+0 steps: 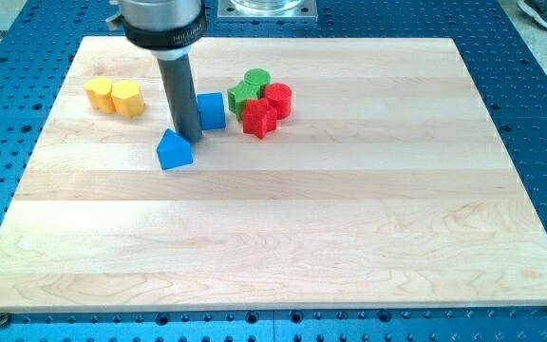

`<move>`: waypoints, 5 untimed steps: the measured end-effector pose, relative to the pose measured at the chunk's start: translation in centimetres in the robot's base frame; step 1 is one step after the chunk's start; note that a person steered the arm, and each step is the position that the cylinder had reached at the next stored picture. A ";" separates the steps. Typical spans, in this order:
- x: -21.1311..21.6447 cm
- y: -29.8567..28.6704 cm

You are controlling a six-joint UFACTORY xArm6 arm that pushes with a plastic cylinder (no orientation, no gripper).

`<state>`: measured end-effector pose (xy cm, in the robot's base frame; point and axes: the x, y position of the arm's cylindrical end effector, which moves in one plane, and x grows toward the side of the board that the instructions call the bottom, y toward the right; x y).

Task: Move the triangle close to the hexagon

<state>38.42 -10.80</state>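
Observation:
A blue triangle block (174,151) lies on the wooden board left of centre, near the view's top. My tip (186,139) stands right at the triangle's upper right edge, touching or nearly touching it. Two yellow blocks sit at the view's upper left: one that looks like a hexagon (128,98) and a second yellow block (100,94) against its left side; their exact shapes are hard to tell apart. The triangle is below and to the right of them, a short way off.
A blue cube (211,110) sits just right of the rod. Beyond it a cluster: a green cylinder (256,81), a green star-like block (244,96), a red cylinder (277,99) and a red star-like block (258,119). The wooden board (349,228) rests on a blue perforated table.

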 end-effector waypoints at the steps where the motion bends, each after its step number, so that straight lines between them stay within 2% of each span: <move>1: -1.7 0.0; 2: -1.7 0.3; 3: 1.2 2.4; 4: 6.6 3.7; 5: 11.9 2.4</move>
<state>50.31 -8.38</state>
